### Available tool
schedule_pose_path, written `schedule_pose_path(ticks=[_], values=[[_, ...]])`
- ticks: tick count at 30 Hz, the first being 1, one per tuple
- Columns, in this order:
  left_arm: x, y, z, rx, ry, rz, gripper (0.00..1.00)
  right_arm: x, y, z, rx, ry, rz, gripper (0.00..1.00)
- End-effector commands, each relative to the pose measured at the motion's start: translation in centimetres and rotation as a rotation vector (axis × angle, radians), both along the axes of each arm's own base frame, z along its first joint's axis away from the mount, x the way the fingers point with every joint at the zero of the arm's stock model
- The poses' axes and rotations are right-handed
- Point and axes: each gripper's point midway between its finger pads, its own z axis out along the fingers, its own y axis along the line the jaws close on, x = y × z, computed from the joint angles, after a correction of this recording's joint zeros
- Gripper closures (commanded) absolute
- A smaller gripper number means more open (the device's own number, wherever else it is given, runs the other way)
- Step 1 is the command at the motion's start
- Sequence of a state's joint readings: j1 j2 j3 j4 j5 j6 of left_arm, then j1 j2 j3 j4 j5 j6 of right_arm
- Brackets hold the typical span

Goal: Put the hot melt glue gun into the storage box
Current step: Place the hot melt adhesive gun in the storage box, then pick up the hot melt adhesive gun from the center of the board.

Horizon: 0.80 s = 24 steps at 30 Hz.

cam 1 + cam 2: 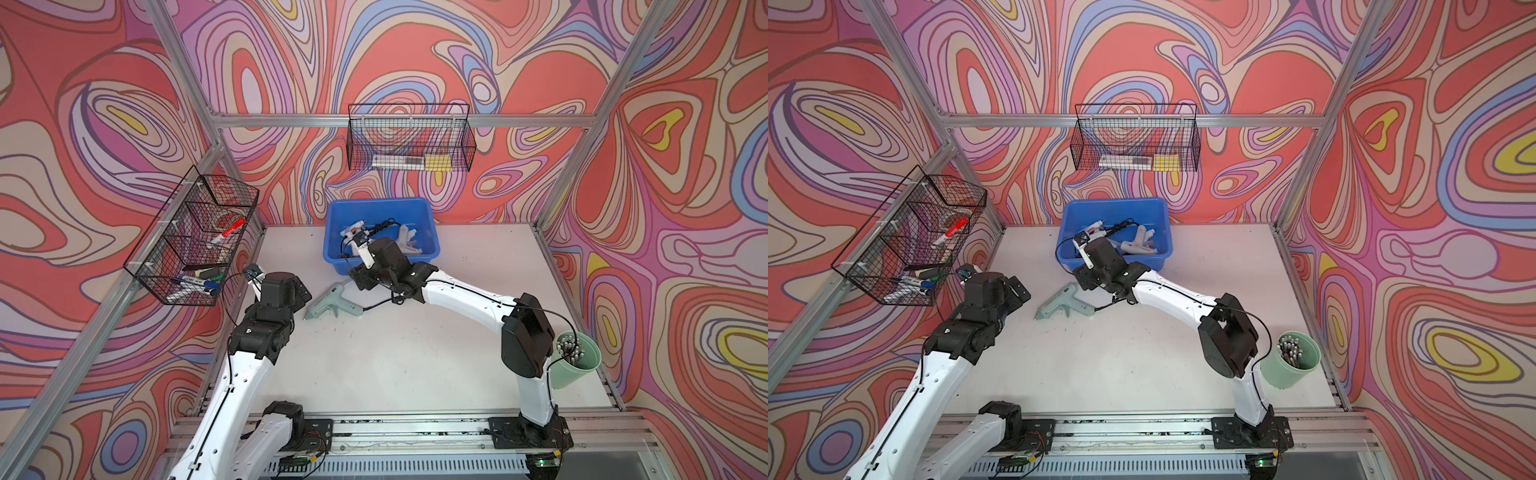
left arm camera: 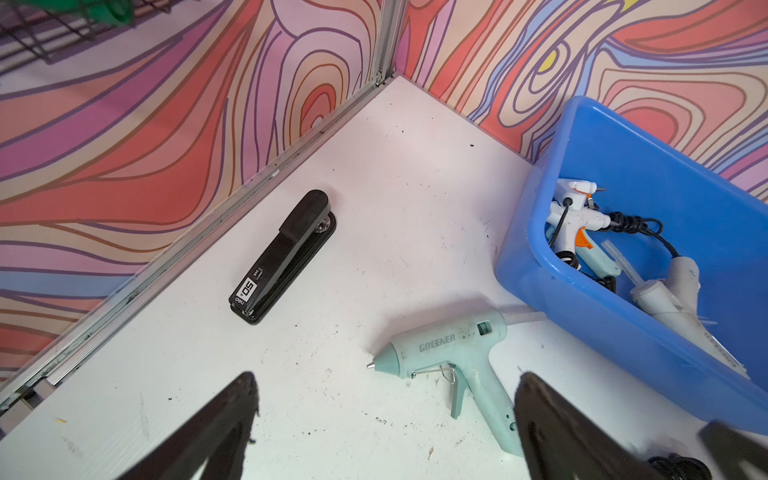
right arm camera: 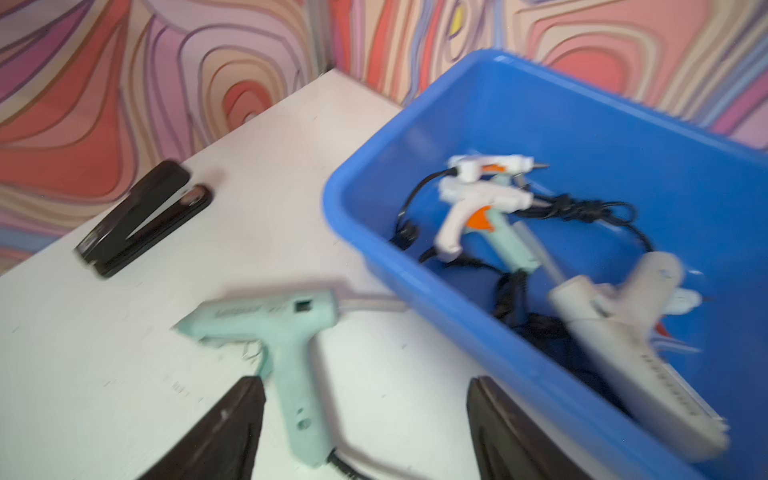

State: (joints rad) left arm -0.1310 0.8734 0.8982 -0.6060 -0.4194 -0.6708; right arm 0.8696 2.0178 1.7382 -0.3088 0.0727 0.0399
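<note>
1. One white table (image 1: pixel 415 353) is carrying the whole setup, with swirl-patterned panels closing it in on three sides.
2. The right arm (image 1: pixel 465 297) is reaching from the near right toward the box's near-left corner. The right gripper (image 3: pixel 365 428) is hovering over the gun's handle with its fingers (image 3: pixel 232 428) standing well apart. The handle is showing between them, close to one finger and not clamped. This wrist view is motion-blurred.
3. The left arm (image 1: pixel 245 374) is reaching up the left side. The left gripper (image 2: pixel 386 424) is hanging above the table just left of the gun, fingers spread wide and gripping nothing.
4. Two black wire baskets are hanging on the walls. The one on the left (image 1: pixel 191 237) is holding markers and the one on the far wall (image 1: pixel 409 137) a few flat items.
5. The storage box (image 1: pixel 415 216) is sitting at the far middle of the table, against the far wall. It is holding white glue guns (image 2: pixel 577 216) with orange triggers, a cream gun (image 2: pixel 673 291) and black cords.
6. A pale green cup (image 1: pixel 577 361) is standing at the near right edge, holding thin pens.
7. The hot melt glue gun (image 1: pixel 332 305), mint green, is lying on its side on the table. It is outside the box, just near of the box's near-left corner, with its nozzle pointing left and near. The glue stick (image 2: pixel 525 318) at its back is reaching to the box wall, and its cord (image 1: pixel 376 306) is trailing right beneath the right arm.
8. A black stapler (image 2: pixel 286 257) is lying on the table left of the box, beside the left wall rail.
</note>
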Motion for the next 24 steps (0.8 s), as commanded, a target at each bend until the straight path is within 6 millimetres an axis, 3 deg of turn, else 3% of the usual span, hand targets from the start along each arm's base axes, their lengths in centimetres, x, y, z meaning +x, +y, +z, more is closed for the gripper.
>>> schedule_pose_path(ticks=[1,5,11,24], values=[[-0.6,0.6,0.4,0.003,-0.025,0.029,0.01,-2.5,0.4,-3.1,-0.048,0.149,0.091,0.23],[-0.9,0.7,0.8,0.010,-0.036,0.033,0.01,-4.3,1.2,-6.8,-0.123,0.265,0.201,0.23],[-1.1,0.7,0.5,0.008,-0.025,0.035,0.01,-4.4,1.1,-11.4,-0.261,0.333,0.245,0.25],[-1.1,0.7,0.6,0.011,-0.025,0.032,0.01,-2.6,2.0,-15.5,-0.344,0.328,0.240,0.26]])
